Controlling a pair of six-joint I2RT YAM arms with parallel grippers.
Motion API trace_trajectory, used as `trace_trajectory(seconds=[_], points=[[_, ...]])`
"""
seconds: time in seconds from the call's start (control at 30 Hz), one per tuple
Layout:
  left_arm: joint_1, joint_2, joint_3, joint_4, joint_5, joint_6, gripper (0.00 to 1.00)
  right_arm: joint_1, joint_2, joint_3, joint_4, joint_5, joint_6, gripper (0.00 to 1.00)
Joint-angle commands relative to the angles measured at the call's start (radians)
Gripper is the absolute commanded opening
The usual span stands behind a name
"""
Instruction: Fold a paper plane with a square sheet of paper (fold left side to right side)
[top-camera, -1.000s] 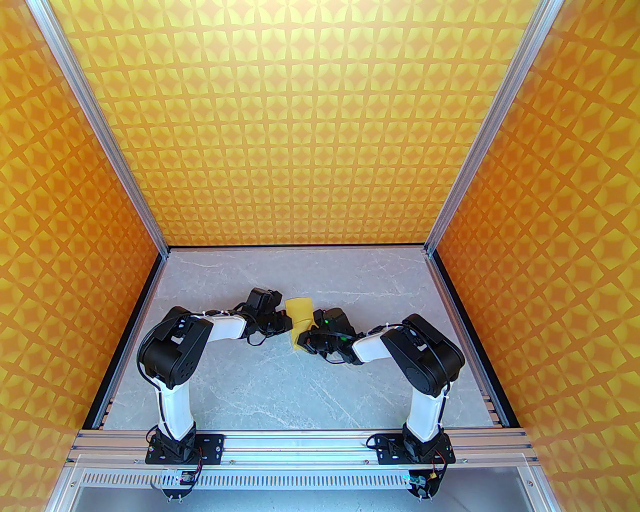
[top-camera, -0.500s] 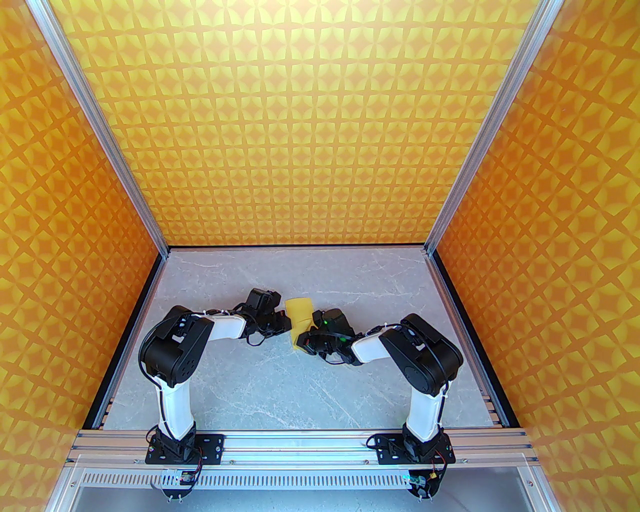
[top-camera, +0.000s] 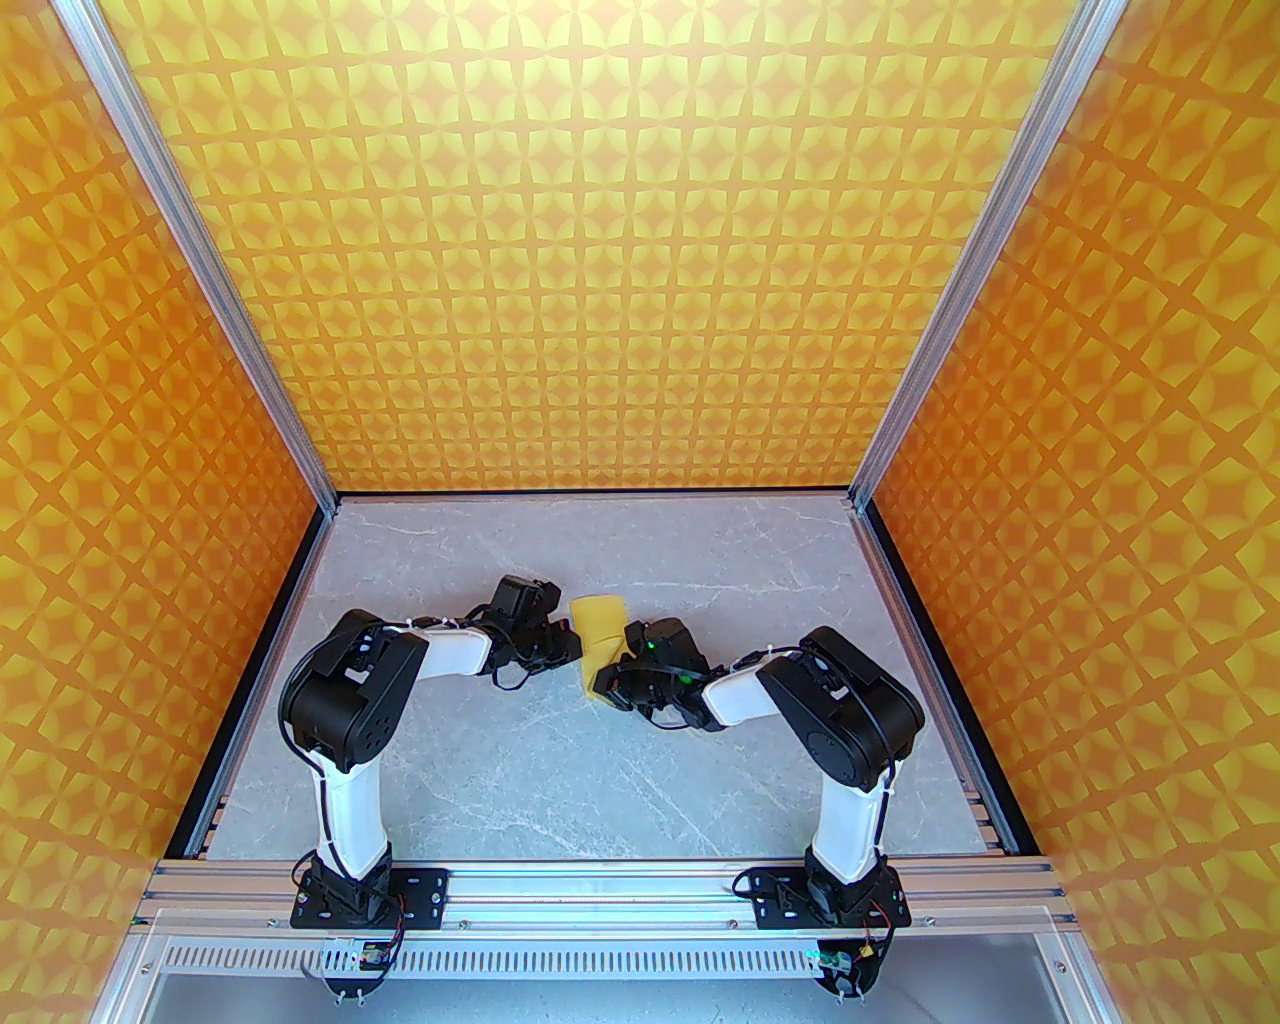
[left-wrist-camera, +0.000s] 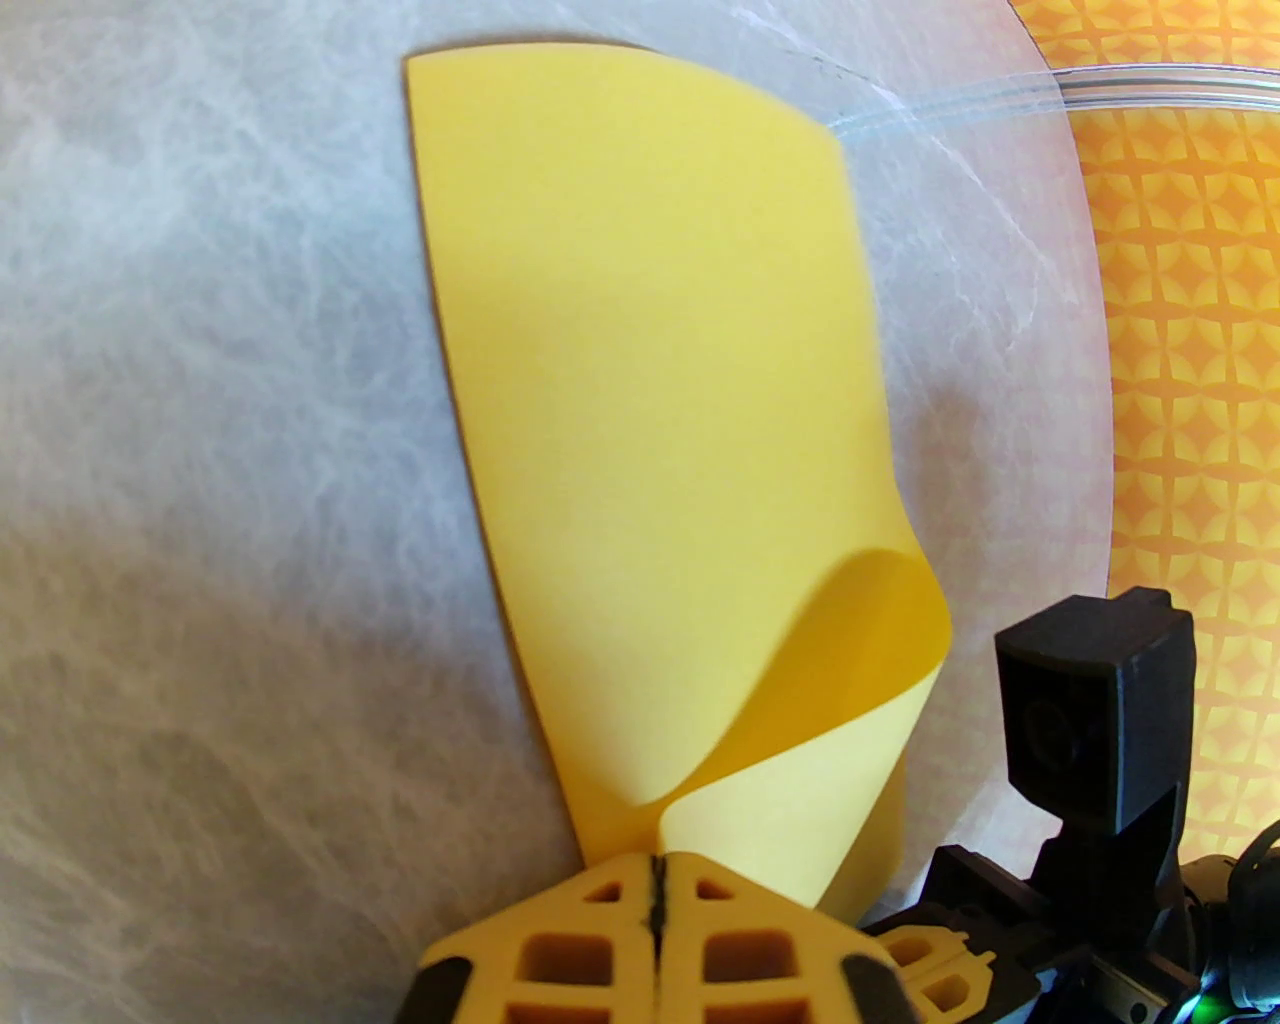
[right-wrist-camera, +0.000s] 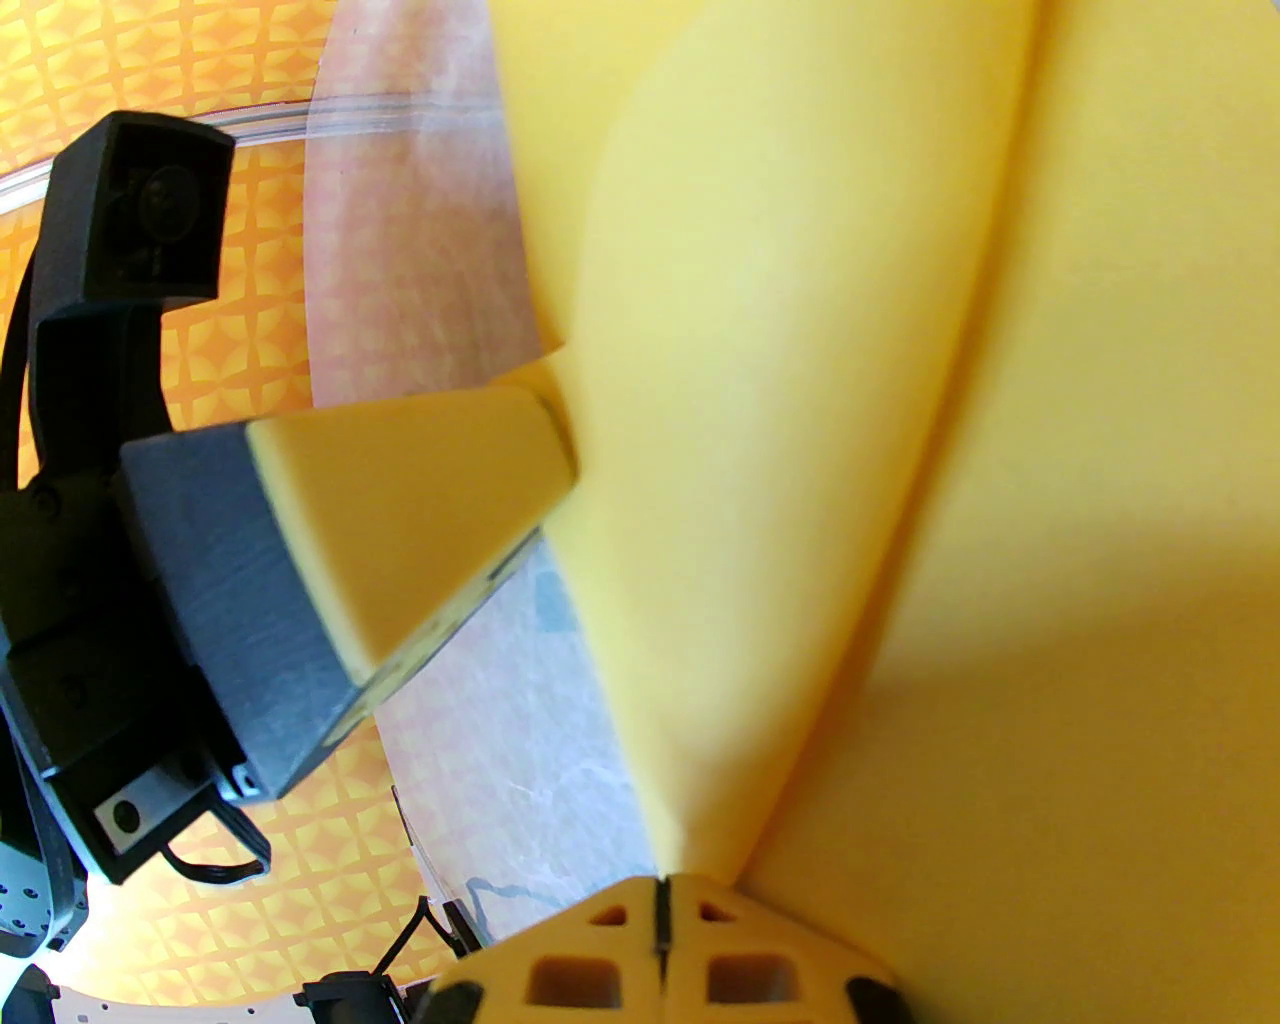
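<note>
Comparing with the top view of a second ago, I see almost no change. Both arms sit where they were, and the thin, plain bright-yellow square sheet of paper (top-camera: 597, 640) has only rounded a little more along its far edge. I read this as a pause mid-fold, not progress.

The sheet is near the middle of the grey marble-patterned tabletop (top-camera: 600, 790), caught between the two wrists. My left gripper (top-camera: 573, 640) is clamped tight on it. In its own camera the yellow fingers (left-wrist-camera: 600, 930) meet with no gap, and the paper (left-wrist-camera: 650, 400) rises straight out of the seam. My right gripper (top-camera: 608, 683) is likewise pinched shut on the paper, its jaws closed with the sheet (right-wrist-camera: 950, 400) fanning out from between them. In that same view the left gripper (right-wrist-camera: 545, 470) comes in from the left and pinches the sheet's edge.

The left side has been carried over, but the paper stands in a soft, open loop near the grips, with no flat crease yet. Its far end stretches away low over the table, and I cannot tell whether it touches.

My judgement is that the left-to-right fold is only begun. The edges have yet to be brought together and pressed down, and a careless release could let the loop spring open.
</note>
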Motion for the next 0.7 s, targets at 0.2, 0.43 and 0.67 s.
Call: trace_trajectory(seconds=[0.2, 0.43, 0.67], points=[[0.008, 0.025, 0.03, -0.018, 0.012, 0.026, 0.01, 0.009, 0.012, 0.01, 0.003, -0.008, -0.001, 0.0], [0.007, 0.038, 0.034, -0.025, 0.013, 0.028, 0.01, 0.009, 0.0, 0.021, -0.011, -0.003, -0.008, 0.0], [0.008, 0.039, 0.031, -0.027, 0.017, 0.029, 0.0, 0.009, 0.003, 0.041, -0.032, 0.001, -0.018, 0.0]])
